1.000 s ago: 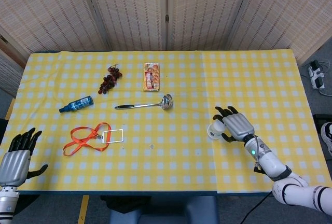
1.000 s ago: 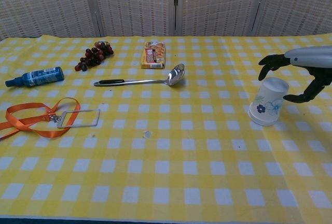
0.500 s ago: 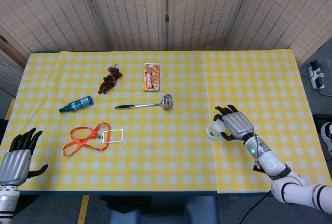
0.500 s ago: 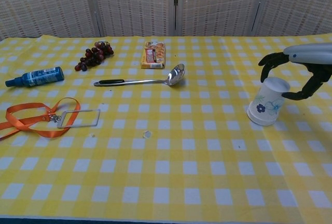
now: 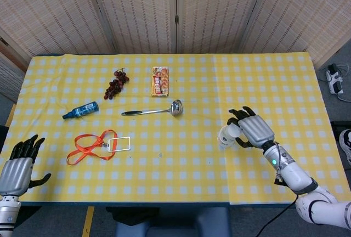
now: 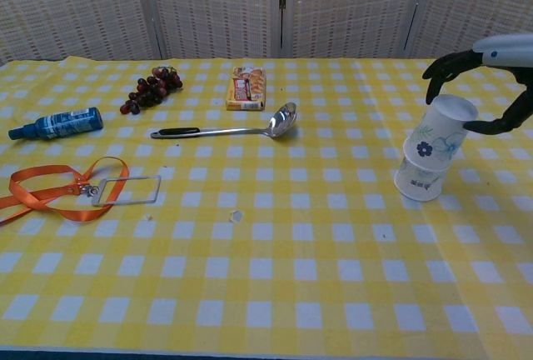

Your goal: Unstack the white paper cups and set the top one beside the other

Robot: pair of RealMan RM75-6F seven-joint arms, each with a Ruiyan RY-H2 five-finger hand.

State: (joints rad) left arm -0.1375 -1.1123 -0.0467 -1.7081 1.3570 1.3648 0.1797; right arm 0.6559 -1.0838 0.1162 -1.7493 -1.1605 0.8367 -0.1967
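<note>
Two white paper cups with a blue flower print stand upside down at the table's right. The top cup [image 6: 441,131] is raised and tilted, its rim still overlapping the lower cup [image 6: 417,180]. My right hand [image 6: 498,53] holds the top cup from above, fingers over its base and thumb at its side. From the head view the cups [image 5: 226,135] show just left of the right hand [image 5: 254,129]. My left hand [image 5: 18,168] hangs open off the table's front left corner, holding nothing.
On the left half lie an orange lanyard with a card holder [image 6: 77,186], a blue bottle [image 6: 55,122], grapes [image 6: 151,87], a snack pack [image 6: 247,87] and a metal ladle [image 6: 229,127]. The yellow checked cloth [image 6: 275,277] covers the table.
My right hand has lifted the top cup upward, so the lower cup now shows beneath it. The left hand has stayed put.
</note>
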